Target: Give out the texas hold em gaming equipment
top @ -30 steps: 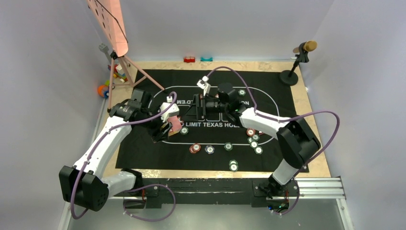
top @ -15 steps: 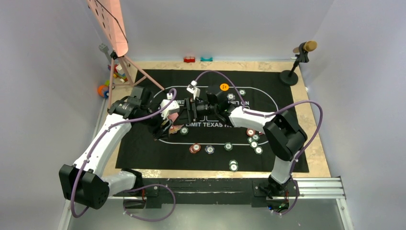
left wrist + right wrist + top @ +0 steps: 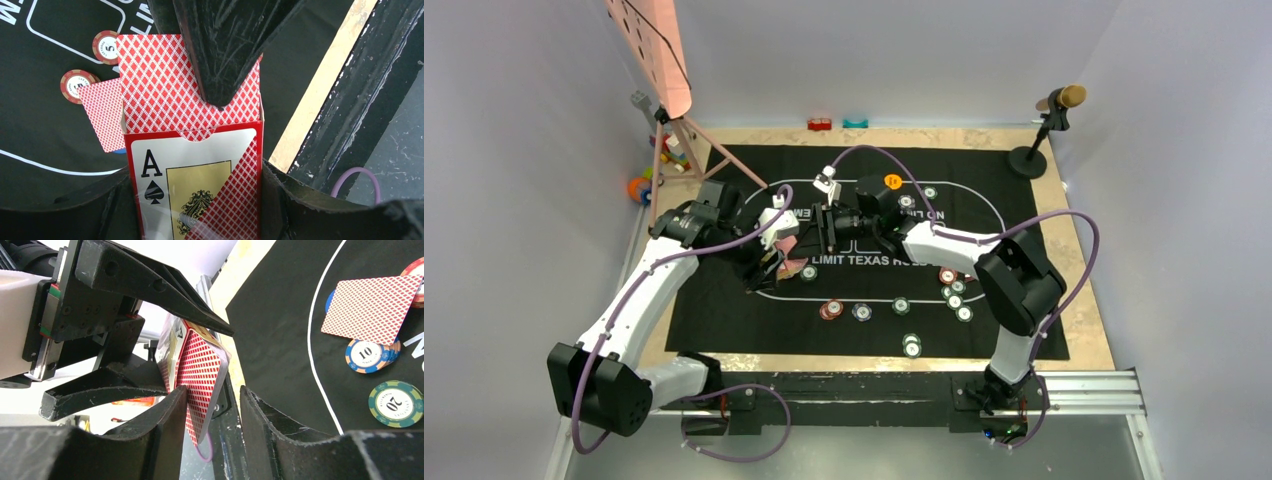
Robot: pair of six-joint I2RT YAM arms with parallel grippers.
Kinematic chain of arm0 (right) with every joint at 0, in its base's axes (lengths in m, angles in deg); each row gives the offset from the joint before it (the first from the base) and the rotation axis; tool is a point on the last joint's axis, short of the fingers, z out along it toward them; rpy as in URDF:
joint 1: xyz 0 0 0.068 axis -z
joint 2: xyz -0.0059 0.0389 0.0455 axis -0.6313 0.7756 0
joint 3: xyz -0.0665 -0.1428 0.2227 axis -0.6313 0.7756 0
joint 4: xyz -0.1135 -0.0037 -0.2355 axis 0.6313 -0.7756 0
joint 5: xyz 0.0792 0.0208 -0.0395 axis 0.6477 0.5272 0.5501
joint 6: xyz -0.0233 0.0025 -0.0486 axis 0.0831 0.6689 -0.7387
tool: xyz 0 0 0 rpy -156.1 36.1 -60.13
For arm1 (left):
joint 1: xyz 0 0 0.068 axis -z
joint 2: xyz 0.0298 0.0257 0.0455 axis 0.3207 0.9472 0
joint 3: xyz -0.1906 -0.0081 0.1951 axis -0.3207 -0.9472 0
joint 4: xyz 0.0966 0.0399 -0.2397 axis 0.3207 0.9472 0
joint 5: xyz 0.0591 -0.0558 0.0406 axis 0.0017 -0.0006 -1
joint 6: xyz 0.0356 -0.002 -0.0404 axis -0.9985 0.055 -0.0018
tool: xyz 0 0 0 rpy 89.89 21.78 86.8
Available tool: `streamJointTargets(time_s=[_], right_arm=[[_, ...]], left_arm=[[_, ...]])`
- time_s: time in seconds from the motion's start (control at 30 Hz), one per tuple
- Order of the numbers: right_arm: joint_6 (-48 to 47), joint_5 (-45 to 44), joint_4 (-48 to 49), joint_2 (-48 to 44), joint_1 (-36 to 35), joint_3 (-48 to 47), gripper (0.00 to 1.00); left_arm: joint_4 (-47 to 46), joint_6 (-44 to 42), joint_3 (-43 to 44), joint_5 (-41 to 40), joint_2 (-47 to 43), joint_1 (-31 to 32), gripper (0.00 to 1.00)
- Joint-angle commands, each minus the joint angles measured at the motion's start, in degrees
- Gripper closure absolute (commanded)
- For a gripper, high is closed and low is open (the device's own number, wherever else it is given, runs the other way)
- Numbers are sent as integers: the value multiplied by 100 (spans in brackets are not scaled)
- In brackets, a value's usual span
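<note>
Red diamond-lattice cardboard card box (image 3: 165,200), ace of spades printed on its white front, is upright in the left end effector (image 3: 195,175). Both fingers press the box sides, so it is closed on the box. The top flap is open, and a pack of red-backed playing cards (image 3: 160,85) stands partly out of the mouth, above the thumb notch.

Right end effector (image 3: 212,405) faces the left one over the left part of the black felt mat (image 3: 724,320), which lies on the tan wooden counter (image 3: 944,137). Its fingers straddle the protruding cards. One finger lies on the card backs, and I see a thin gap at the other. I log it as narrowly open, not clamped.

On the mat, close by:
- A single face-down card (image 3: 372,307) of the same red lattice back covers part of a blue button disc (image 3: 329,301).
- A blue-and-orange chip marked 10 (image 3: 367,356) is at that card's lower edge.
- A green chip marked 20 (image 3: 396,402) is just beside the 10 chip, apart from it.
- Two red chips (image 3: 106,46) with white edge marks are near the card; one reads 5.

From the top camera:
- The orange button disc (image 3: 891,181) is on the far side of the mat, just beside the right wrist.
- A red chip stack (image 3: 829,309) is on the near side.
- A chip cluster (image 3: 954,292) is on the mat's right side.
</note>
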Motion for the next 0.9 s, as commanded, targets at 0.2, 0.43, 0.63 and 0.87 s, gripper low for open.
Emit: streamJointTargets(time_s=[0.2,0.43,0.63,0.87], right_arm=[[-31,-36,-16,-358,359,204,71],[-73,-71,-108,-489,491,294,74],[466,199,714,-524,488,469,32],[970,376,1118,100,17,-11,21]], left_arm=[[-143,-114,43,329,-132,-26,86],[-208,-123,-22,304,-189,-28,86],[-320,-68,-74,339,-121,-26,86],[-509,-2,-5,242,-45,-26,85]])
